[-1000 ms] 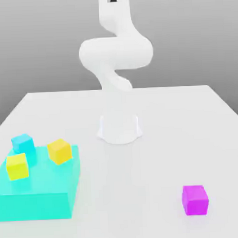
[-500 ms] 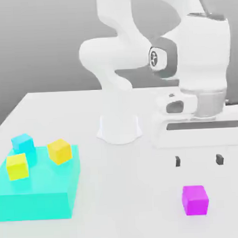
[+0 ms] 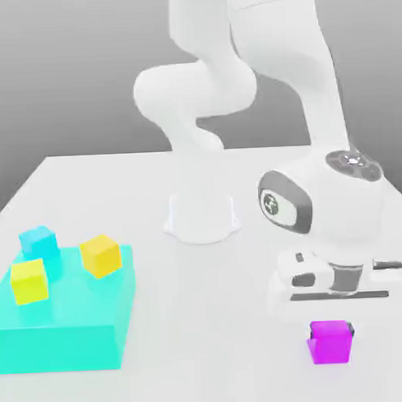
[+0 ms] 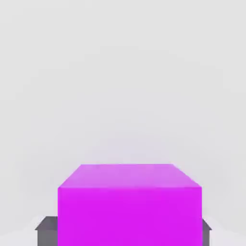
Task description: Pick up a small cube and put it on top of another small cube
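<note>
So the magenta cube is sitting flat on the white table, near the front edge over on the exterior view's right, well apart from everything else. It's a cube, so no real long axis to speak of; it rests upright on one face, top face level, with one side face turned pretty much square toward the exterior camera. The arm is bent down right over it, and the gripper is straddling the cube, with a dark fingertip peeking out on either side of it. In the hand view the cube sits dead centre between the two grey fingers, which are tight against its sides, so I'd call the jaws clamped on the cube, which sits on the table. Count-wise: one magenta cube, one cyan cube, and two yellowish ones, a lemon yellow cube and a more orange-yellow cube. Those three all sit on top of one flat teal block on the exterior view's left; the orange-yellow one is turned at a bit of an angle, the other two sit close together near the block's far left corner. One arm, with its round base in the middle of the table.
</note>
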### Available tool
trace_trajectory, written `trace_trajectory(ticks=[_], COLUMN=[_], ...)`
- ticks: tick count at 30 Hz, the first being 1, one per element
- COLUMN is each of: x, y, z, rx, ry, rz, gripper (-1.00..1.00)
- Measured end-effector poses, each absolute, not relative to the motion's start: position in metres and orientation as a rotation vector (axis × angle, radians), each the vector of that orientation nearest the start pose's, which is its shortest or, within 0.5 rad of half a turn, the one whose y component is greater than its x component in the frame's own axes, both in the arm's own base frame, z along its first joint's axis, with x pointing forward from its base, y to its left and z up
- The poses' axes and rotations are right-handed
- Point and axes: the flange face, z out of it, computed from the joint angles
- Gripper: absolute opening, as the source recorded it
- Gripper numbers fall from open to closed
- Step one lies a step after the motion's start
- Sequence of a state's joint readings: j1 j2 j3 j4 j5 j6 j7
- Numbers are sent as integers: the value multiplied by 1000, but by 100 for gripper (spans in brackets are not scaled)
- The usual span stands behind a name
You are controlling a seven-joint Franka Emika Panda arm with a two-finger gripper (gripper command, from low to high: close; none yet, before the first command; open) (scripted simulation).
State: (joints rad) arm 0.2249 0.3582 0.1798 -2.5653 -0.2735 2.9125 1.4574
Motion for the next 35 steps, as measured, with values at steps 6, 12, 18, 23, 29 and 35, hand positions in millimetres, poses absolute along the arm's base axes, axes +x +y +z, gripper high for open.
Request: trace_trajectory(ticks=[6, 12, 18, 23, 29, 35], x=[396, 410, 377, 324, 276, 273], y=[183, 50, -58, -135, -178, -178], z=[197, 250, 297, 328, 321, 283], rx=[-2883, -2666, -2365, -2027, -1746, -1738], ry=[1259, 1749, 2154, 2446, 2609, 2615], rz=[-8, -55, -57, -30, 0, -1], gripper=[-100, -100, -100, -100, -100, 100])
